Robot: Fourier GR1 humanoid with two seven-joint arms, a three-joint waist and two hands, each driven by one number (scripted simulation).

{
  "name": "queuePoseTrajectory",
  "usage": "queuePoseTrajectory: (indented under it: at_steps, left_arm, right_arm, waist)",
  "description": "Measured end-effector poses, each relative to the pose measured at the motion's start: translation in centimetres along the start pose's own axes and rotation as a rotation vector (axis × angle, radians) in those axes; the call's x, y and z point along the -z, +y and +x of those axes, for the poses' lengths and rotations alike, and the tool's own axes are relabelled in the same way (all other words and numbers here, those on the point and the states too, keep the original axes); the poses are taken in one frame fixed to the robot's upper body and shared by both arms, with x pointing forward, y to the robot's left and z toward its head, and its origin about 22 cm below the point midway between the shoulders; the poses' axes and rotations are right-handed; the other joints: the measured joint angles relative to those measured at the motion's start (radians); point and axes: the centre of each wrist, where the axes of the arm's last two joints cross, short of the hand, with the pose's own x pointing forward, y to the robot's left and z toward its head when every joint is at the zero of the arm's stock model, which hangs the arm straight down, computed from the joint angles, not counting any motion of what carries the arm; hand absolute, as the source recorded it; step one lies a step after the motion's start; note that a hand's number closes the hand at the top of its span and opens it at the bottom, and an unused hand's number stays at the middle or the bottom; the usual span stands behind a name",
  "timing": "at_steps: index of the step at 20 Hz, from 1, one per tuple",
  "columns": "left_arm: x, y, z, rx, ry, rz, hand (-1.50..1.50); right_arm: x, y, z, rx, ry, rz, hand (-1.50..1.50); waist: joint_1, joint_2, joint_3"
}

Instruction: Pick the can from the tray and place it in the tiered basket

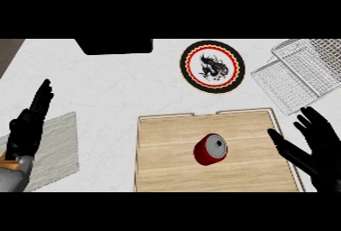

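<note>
A red can (210, 151) with a grey top stands near the middle of the wooden tray (166, 135). My right hand (318, 146) hovers at the tray's right rim, open, fingers spread and thumb pointing toward the can, with a gap between them. The white wire tiered basket (296, 74) sits at the far right, beyond the tray. My left hand (30, 119) rests open at the left edge, fingers up, far from the can.
A round plate (212, 66) with a black rim and a dragon drawing lies beyond the tray. A dark box (113, 46) sits at the back. A grey mat (57, 151) lies under my left forearm.
</note>
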Motion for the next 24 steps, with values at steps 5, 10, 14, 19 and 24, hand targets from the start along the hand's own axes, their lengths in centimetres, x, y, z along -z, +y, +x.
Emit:
queuePoseTrajectory:
  at_steps: [5, 10, 14, 19, 24]
  left_arm:
    - [0.0, -1.0, 0.1, 0.001, 0.008, -0.021, 0.00]
    - [0.0, -1.8, 0.7, 0.001, -0.007, -0.046, 0.00]
    - [0.1, -2.8, 1.2, 0.004, -0.022, -0.063, 0.00]
    - [0.5, -2.4, 1.4, 0.004, -0.028, -0.075, 0.00]
    - [0.7, -3.0, 2.0, 0.000, -0.028, -0.079, 0.00]
  right_arm:
    - [-3.0, -2.1, 3.4, -0.199, 0.043, 0.129, -1.50]
    - [-4.0, -2.9, 7.8, -0.443, 0.117, 0.296, -1.50]
    - [-3.8, -2.0, 12.0, -0.563, 0.160, 0.361, -1.50]
    - [-3.5, -0.1, 14.4, -0.624, 0.185, 0.395, -1.50]
    - [-2.5, 1.4, 15.0, -0.649, 0.250, 0.443, -1.50]
  waist:
    - [0.013, 0.002, -0.002]
    - [0.040, 0.005, -0.002]
    - [0.063, 0.010, -0.001]
    - [0.074, 0.012, 0.000]
    - [0.080, 0.013, 0.000]
